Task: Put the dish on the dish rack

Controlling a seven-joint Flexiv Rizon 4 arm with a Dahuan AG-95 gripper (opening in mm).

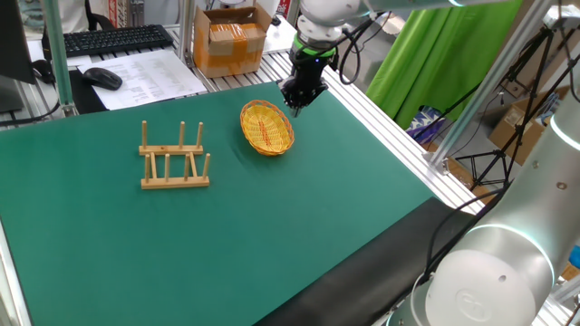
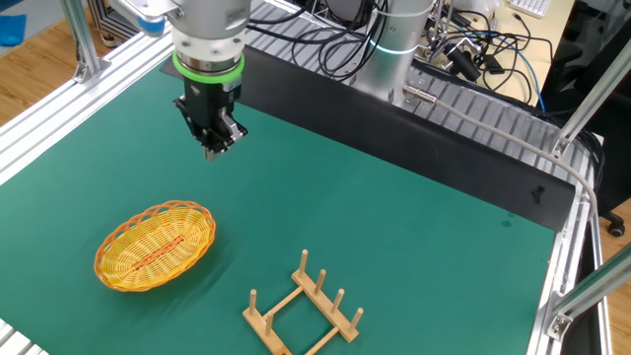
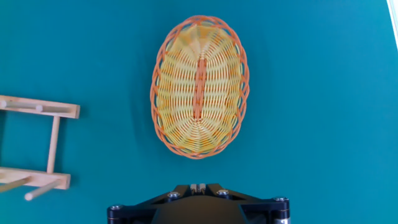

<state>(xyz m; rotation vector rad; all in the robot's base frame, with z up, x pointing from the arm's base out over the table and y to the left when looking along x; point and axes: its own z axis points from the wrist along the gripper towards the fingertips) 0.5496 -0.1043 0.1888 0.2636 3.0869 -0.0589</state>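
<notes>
**Green table, basket dish, wooden rack**

Green mat over the whole table, with metal rails along the edges. Woven yellow-orange dish flat on the mat, egg-shaped from above, right way up. Small wooden dish rack standing on the mat near the dish, well apart from it, pegs pointing up. Nothing between the pegs. Black gripper hanging in the air above the edge of the dish, pointing down, not touching it. Fingers close together and holding nothing. Keyboard, mouse and cardboard box on the desk behind the table.
</notes>
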